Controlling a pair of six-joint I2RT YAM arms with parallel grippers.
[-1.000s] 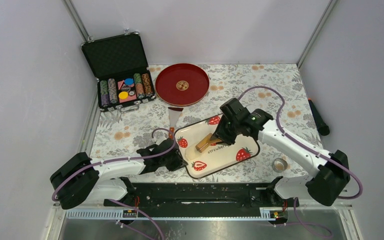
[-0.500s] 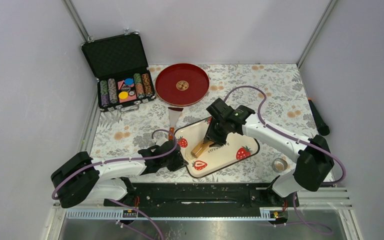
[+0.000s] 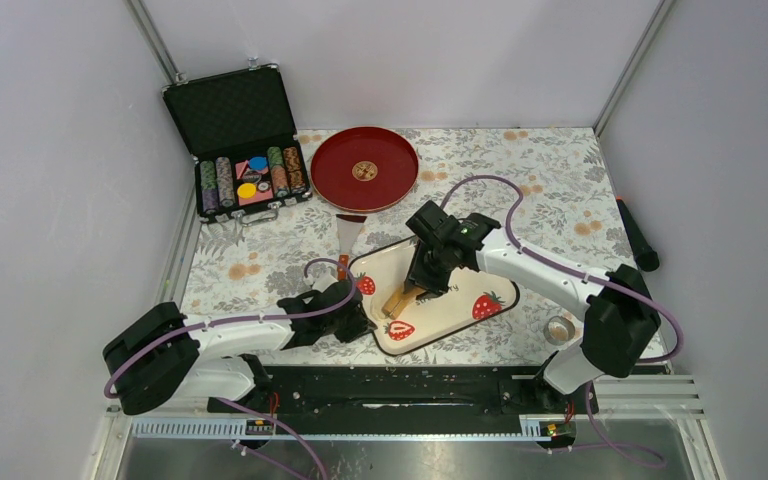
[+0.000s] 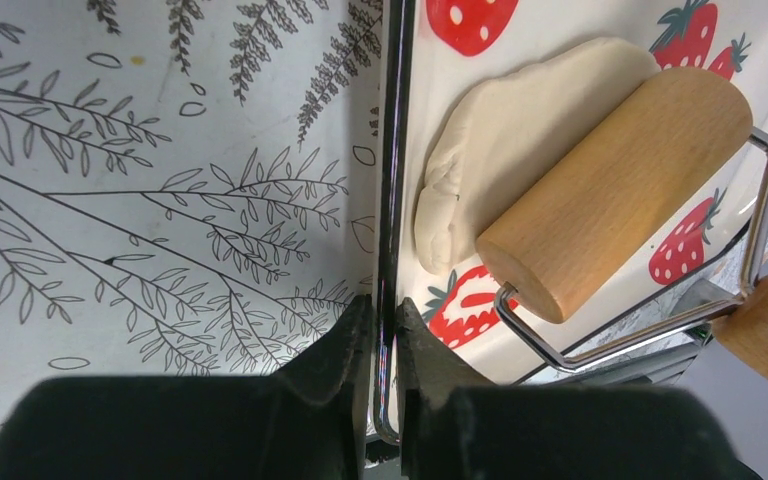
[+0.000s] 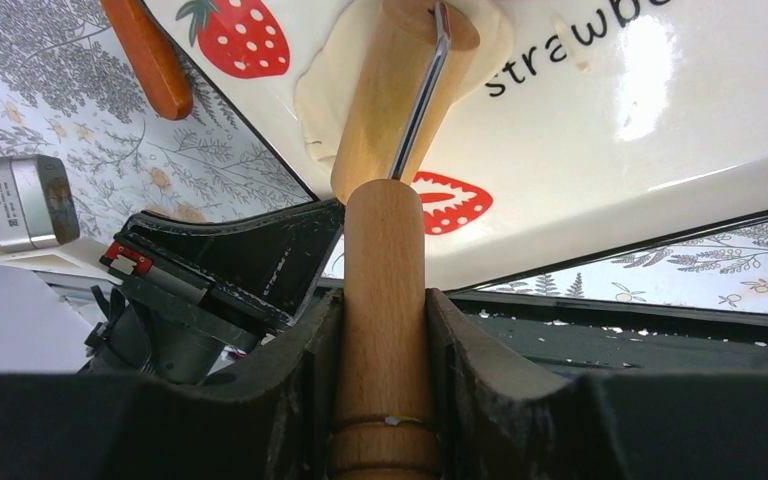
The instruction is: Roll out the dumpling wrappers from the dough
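Observation:
The dough (image 4: pixel 500 130) is a flattened pale-cream oval on the left part of the strawberry tray (image 3: pixel 465 305). It also shows in the right wrist view (image 5: pixel 322 85). The tan wooden roller (image 4: pixel 610 190) lies on its right side. My right gripper (image 5: pixel 385 330) is shut on the roller's wooden handle (image 5: pixel 384 260) and stands over the tray (image 3: pixel 425 272). My left gripper (image 4: pixel 388 322) is shut on the tray's near-left rim (image 4: pixel 392 180); it also shows in the top view (image 3: pixel 358 318). No round dumpling wrappers are in view.
A scraper with a red-brown handle (image 3: pixel 348 235) lies just behind the tray. A red plate (image 3: pixel 364 167) and an open poker chip case (image 3: pixel 238 140) stand at the back left. A small metal ring cutter (image 3: pixel 559 328) sits near right. A black stick (image 3: pixel 637 235) lies at the right edge.
My right gripper has moved the roller a little leftward and nearer on the tray's left part. The left gripper has stayed on the tray rim.

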